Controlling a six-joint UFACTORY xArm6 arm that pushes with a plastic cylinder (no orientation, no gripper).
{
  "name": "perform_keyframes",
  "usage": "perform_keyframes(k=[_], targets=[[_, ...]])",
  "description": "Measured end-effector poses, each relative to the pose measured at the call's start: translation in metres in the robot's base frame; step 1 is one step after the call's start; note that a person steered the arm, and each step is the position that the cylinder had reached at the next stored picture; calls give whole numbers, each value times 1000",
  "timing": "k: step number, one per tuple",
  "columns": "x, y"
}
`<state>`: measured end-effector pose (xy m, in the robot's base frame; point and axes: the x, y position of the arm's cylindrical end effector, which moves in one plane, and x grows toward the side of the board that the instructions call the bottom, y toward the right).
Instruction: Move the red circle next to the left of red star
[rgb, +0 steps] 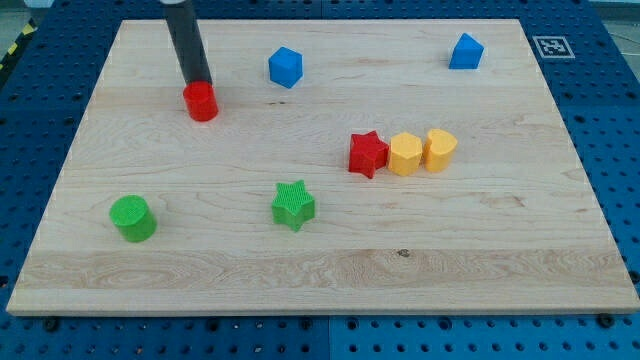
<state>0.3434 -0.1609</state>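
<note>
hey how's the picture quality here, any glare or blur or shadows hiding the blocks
Camera view: even, soft light, no strong glare on the wooden board; the red circle, red star and the other blocks are sharp, with only faint shadows. My tip sits right at the red circle's upper edge; the rod's top is cut off by the frame.

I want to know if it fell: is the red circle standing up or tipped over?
Standing up: the red circle sits flat, round top upward, my tip at its top edge.
</note>
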Motion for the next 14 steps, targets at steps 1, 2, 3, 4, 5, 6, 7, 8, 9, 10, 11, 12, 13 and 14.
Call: perform_keyframes(k=[1, 2, 3, 4, 5, 6, 7, 8, 9, 10, 11, 12, 13, 14], targets=[[22, 8], [34, -6], [78, -5], [104, 38], [117, 67], [131, 48], [164, 64], [163, 98], [144, 103], [142, 99], [142, 82], [129, 73], [107, 73], [107, 92]])
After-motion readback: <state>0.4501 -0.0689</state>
